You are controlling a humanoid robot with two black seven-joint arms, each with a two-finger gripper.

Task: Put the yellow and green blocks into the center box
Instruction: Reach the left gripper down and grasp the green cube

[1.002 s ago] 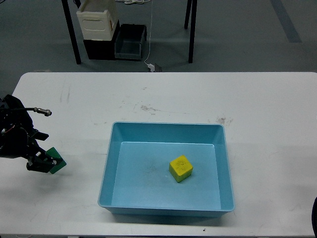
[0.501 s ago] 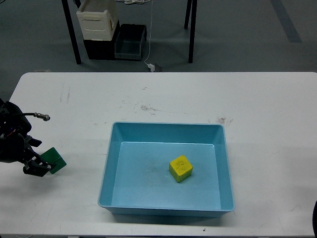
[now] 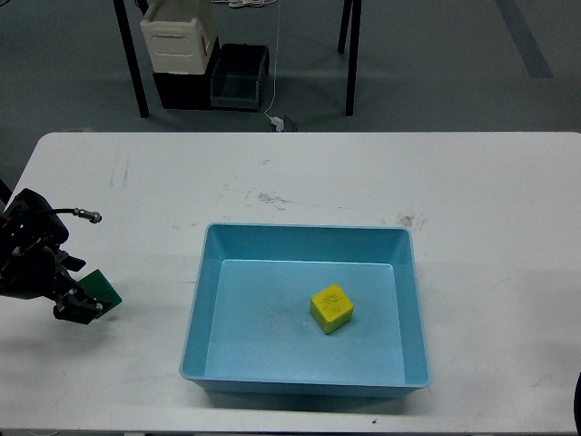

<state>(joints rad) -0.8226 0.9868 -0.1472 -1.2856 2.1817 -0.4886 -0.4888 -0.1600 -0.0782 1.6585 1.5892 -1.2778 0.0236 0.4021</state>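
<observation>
A yellow block (image 3: 331,308) lies inside the blue box (image 3: 204,272) at the table's centre, right of the box's middle. A green block (image 3: 103,292) sits on the white table, left of the box. My left gripper (image 3: 77,309) is at the green block's left side and overlaps its lower left edge. The gripper is dark and small, so I cannot tell its fingers apart or whether they hold the block. My right gripper is out of view; only a dark sliver shows at the lower right edge.
The white table (image 3: 318,173) spreads around the box. Beyond its far edge are black table legs (image 3: 132,64), a cream container (image 3: 179,36) and dark bins (image 3: 238,77) on the floor.
My left gripper drew back to the left and then came right again against the green block. The block has stayed in nearly the same spot. The yellow block has not moved.
</observation>
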